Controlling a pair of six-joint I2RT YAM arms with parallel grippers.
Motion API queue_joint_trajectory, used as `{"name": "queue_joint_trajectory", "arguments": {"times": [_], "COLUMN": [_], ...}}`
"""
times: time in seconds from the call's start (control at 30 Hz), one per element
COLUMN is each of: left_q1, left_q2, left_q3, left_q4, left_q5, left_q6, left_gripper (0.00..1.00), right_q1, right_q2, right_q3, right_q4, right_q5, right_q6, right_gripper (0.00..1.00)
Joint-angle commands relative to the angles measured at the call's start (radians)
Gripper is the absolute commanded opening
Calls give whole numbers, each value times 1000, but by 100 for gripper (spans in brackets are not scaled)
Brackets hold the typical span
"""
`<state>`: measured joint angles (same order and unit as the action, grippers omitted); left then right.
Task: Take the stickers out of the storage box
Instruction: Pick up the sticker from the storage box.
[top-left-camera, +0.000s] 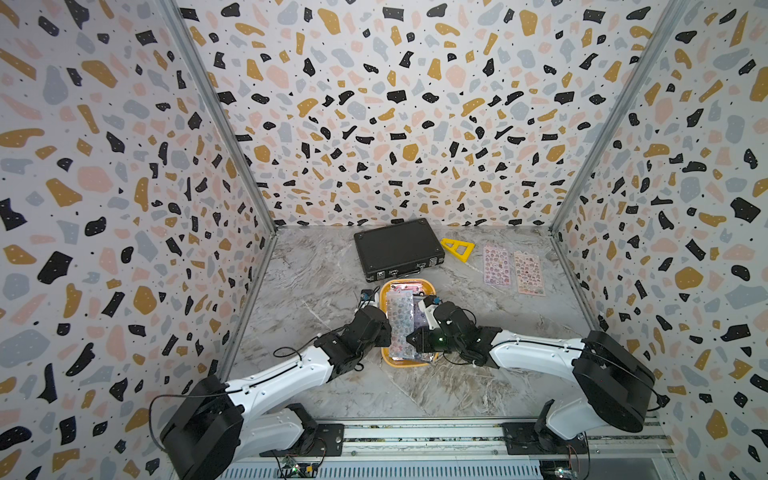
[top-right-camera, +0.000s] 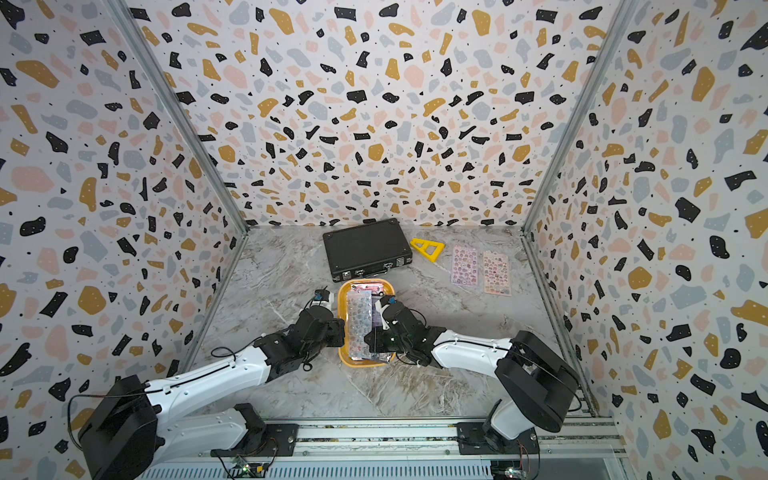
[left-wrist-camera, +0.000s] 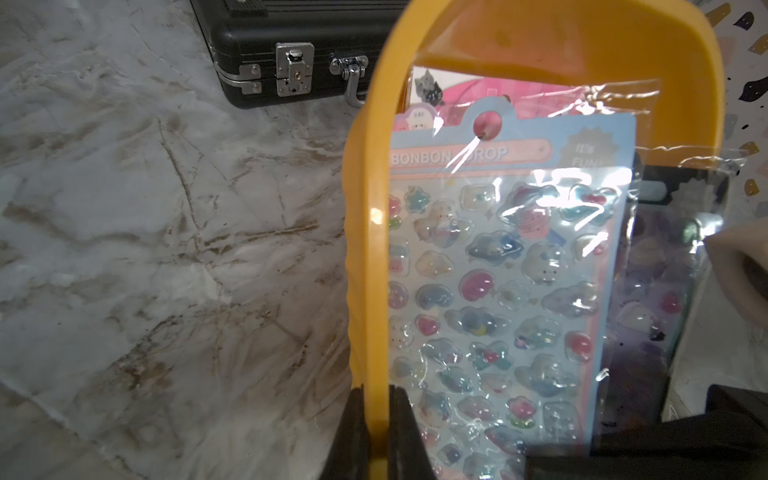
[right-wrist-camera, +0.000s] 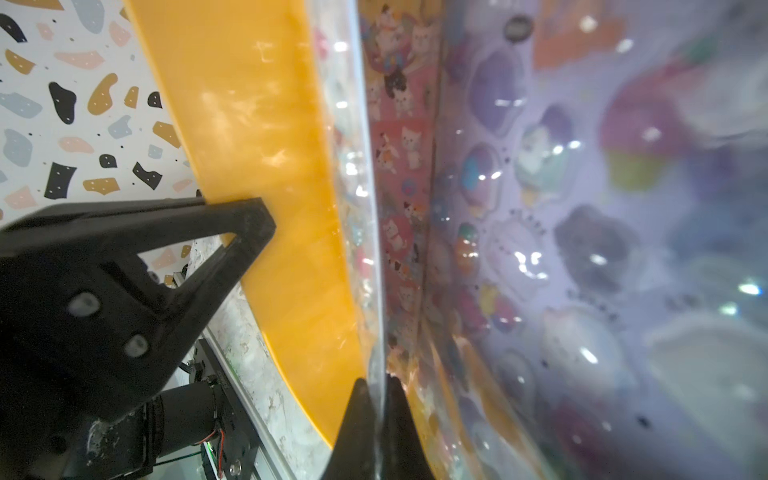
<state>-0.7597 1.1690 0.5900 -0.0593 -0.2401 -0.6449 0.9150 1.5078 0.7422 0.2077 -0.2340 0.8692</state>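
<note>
Clear plastic sleeve edge is all the right claw (right-wrist-camera: 378, 399) has clamped on that glossy pale-blue cartoon sticker sheet (left-wrist-camera: 498, 270), which runs straight ahead of its tips, over the shallow yellow-orange plastic storage box (left-wrist-camera: 365, 249). It could slip free, or drag the purple sheet (right-wrist-camera: 540, 249) beside it along. Left claw's (left-wrist-camera: 376, 428) pinching the box rim.

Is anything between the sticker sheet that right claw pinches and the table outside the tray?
Nothing visible, beyond the yellow tray's low rim. The right gripper pinches the sticker sheet's clear wrapper edge, and the marble table beside the tray is bare.
</note>
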Motion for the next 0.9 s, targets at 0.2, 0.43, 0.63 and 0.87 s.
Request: {"name": "queue_joint_trajectory", "arguments": {"times": [0.2, 0.43, 0.63, 0.87], "left_q1": [-2, 3, 76, 148], "left_q2": [4, 15, 13, -73], "left_q3": [62, 85, 100, 135], "left_q4": [-1, -59, -116, -274], "left_q5": [-57, -91, -3, 47], "left_q6": [-16, -24, -67, -79], "left_gripper": [0, 0, 0, 0], "right_q1": [10, 9, -85, -416], "right_q2": [-195, -427, -625, -572], "right_q3": [6, 0, 79, 119], "right_q4": [-92, -233, -583, -700], "right_q5": [-36, -21, 184, -92], "right_q6": [-31, -75, -120, -140], "right_gripper": [0, 0, 0, 0]}}
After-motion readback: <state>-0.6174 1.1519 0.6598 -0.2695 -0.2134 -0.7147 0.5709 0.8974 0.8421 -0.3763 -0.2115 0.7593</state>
